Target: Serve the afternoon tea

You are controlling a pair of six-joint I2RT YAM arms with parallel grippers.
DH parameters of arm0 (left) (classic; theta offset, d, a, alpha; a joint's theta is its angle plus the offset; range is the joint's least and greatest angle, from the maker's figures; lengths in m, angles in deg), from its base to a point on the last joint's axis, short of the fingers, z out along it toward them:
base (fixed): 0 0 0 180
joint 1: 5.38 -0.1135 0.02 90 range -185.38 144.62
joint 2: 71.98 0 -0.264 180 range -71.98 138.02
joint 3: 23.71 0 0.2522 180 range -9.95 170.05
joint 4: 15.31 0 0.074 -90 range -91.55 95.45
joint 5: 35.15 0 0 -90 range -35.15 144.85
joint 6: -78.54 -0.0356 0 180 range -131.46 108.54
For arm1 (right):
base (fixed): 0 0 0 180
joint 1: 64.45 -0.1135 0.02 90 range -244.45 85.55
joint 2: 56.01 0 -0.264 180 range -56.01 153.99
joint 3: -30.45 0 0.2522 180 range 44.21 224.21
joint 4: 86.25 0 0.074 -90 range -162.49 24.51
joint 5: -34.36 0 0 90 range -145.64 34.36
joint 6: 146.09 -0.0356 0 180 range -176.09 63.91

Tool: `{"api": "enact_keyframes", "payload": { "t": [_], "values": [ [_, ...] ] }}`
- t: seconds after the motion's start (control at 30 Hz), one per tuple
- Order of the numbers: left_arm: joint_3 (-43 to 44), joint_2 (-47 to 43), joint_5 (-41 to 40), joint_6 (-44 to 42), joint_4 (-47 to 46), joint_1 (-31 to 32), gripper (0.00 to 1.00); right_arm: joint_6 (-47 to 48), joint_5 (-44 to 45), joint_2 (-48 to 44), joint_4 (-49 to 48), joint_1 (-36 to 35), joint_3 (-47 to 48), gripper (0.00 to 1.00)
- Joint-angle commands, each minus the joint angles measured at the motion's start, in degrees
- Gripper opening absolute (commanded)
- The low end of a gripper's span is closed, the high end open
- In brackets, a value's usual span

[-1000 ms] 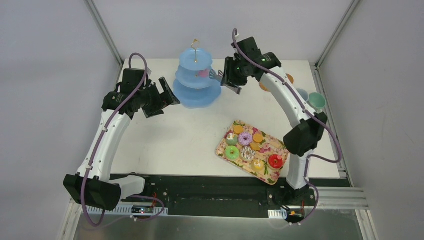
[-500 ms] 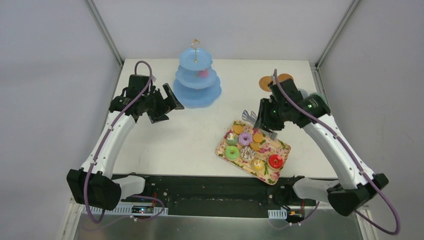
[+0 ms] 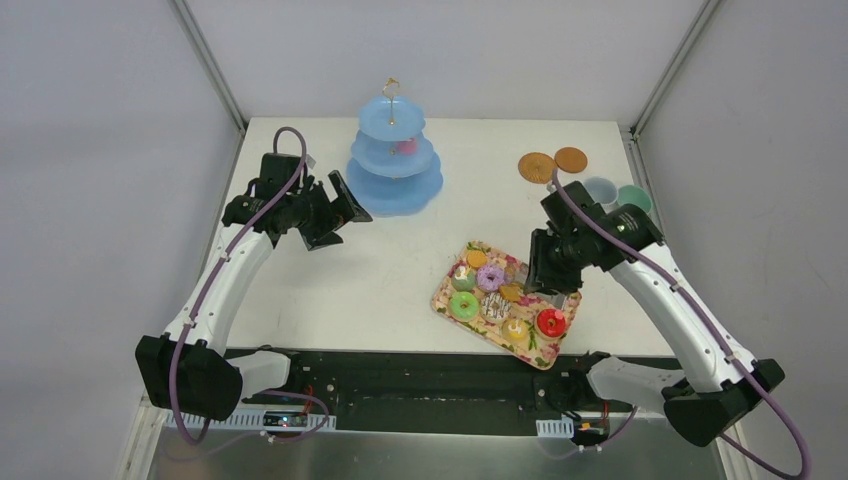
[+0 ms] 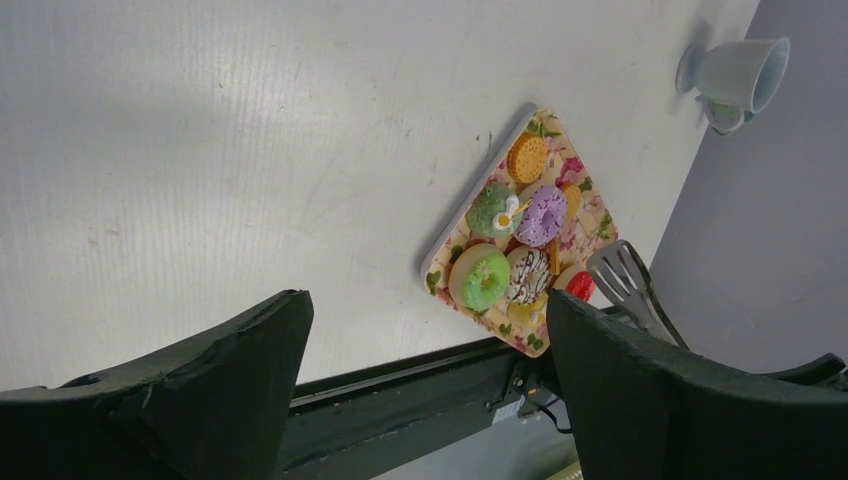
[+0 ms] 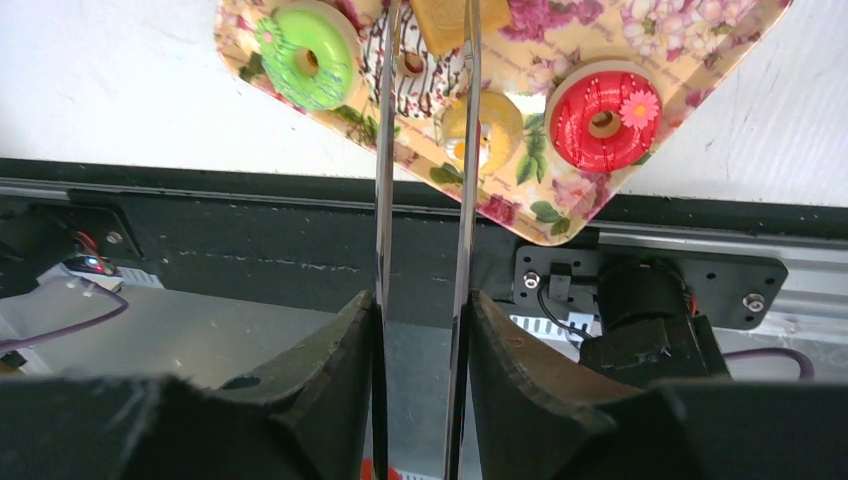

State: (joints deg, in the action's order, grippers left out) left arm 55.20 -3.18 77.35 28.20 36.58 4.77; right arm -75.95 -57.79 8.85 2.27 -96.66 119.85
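The afternoon tea sweets lie on a flowered tray [image 3: 536, 346]: a green donut [image 5: 307, 60], a red donut [image 5: 603, 115], a white striped donut [image 5: 412, 66], a yellow sweet [image 5: 482, 126] and a purple donut [image 3: 490, 277]. My right gripper [image 5: 420, 300] is shut on metal tongs [image 5: 383, 160], whose tips flank an orange biscuit [image 5: 441, 20] on the tray. A pink sweet [image 3: 406, 147] sits on the middle tier of the blue stand [image 3: 395, 190]. My left gripper [image 3: 341, 214] hangs open and empty beside the stand's left.
Two brown coasters [image 3: 537, 167] lie at the back right, with two cups [image 3: 632, 197] near the right edge. The tray [image 5: 690, 40] sits close to the table's front edge, above the black rail [image 5: 300, 260].
My right arm has swung from the blue stand back and down to the tray, carrying the tongs. The tongs have closed a little. The left arm has barely shifted.
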Motion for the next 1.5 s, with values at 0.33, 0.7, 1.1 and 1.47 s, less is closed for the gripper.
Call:
{"api": "enact_keyframes", "payload": {
  "t": [0.33,0.7,1.1,1.47],
  "values": [
    [0.11,-2.06,0.71,0.33,-0.42,0.22,0.91,-2.02,9.31,8.89,7.94,-10.81,5.37,0.39],
    [0.64,-2.00,0.87,0.52,-0.50,0.22,0.91,-2.04,14.06,17.31,9.07,-17.95,10.49,0.40],
    [0.14,-1.99,0.58,0.42,-0.60,0.22,0.91,-1.96,15.78,20.20,9.80,-19.77,10.12,0.39],
    [-0.02,-1.41,0.38,0.80,-0.97,0.22,0.91,-1.58,15.13,20.43,9.79,-19.91,8.98,0.37]
  ]
}}
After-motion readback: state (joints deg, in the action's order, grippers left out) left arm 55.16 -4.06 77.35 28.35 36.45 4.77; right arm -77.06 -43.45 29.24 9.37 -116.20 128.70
